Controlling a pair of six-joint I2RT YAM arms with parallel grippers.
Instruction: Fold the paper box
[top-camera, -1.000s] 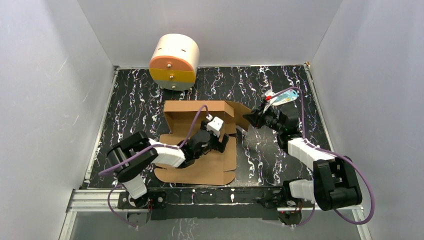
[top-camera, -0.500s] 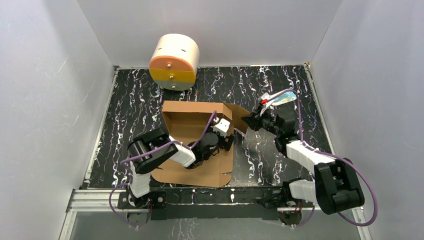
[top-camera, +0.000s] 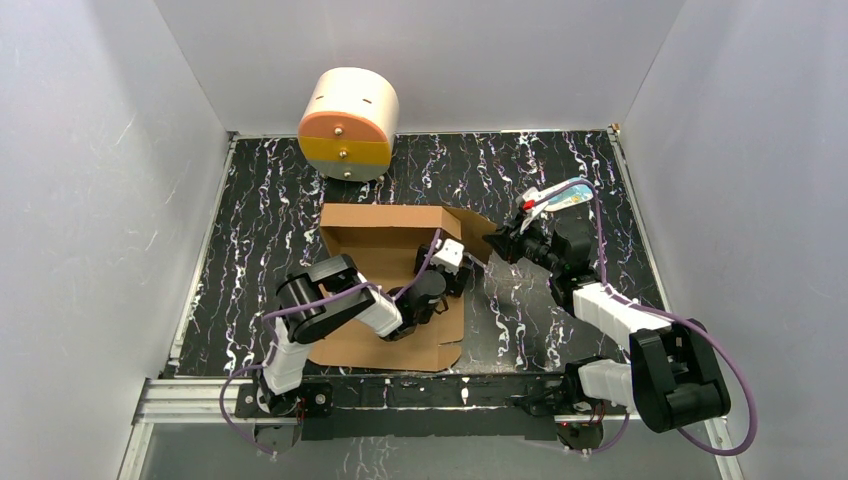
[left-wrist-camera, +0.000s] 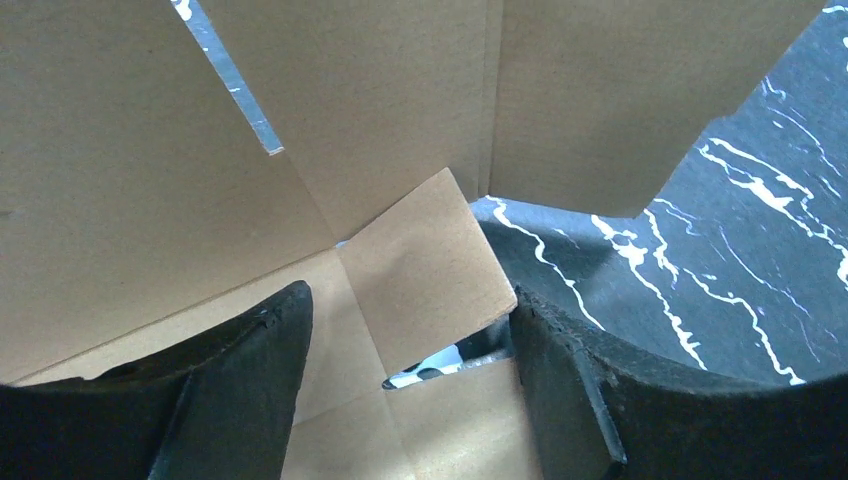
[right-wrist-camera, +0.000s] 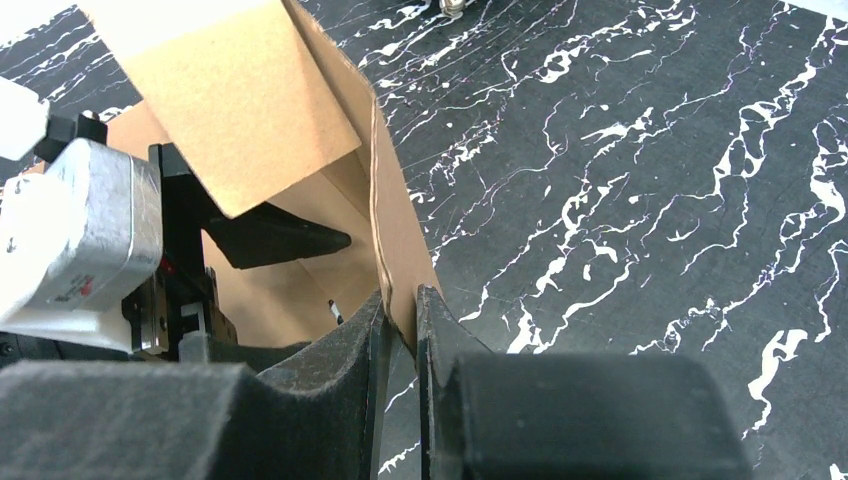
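The paper box (top-camera: 385, 235) lies half-formed on the black marbled table (top-camera: 260, 230), with its back wall standing and its front panel flat toward the arm bases. The right gripper (right-wrist-camera: 400, 312) has its 2 fingers (right-wrist-camera: 345, 350) loosely around the edge of the box's right side flap, which rises upright from between them. The rest of the box spreads to that gripper's left.

The left gripper (left-wrist-camera: 408, 380) reaches into the box's right back corner with its jaws well apart, holding nothing. A small inner flap (left-wrist-camera: 425, 270) stands tilted just ahead of it, between its 2 fingers. The flap's corner comes close to the right-hand finger and is possibly touching it, though the wrist view is too tight to be sure.

The 2 grippers are near each other, with the side flap between them. Well beyond the left gripper, past the back wall, sits a cream round drawer unit (top-camera: 349, 122) with orange and yellow fronts.
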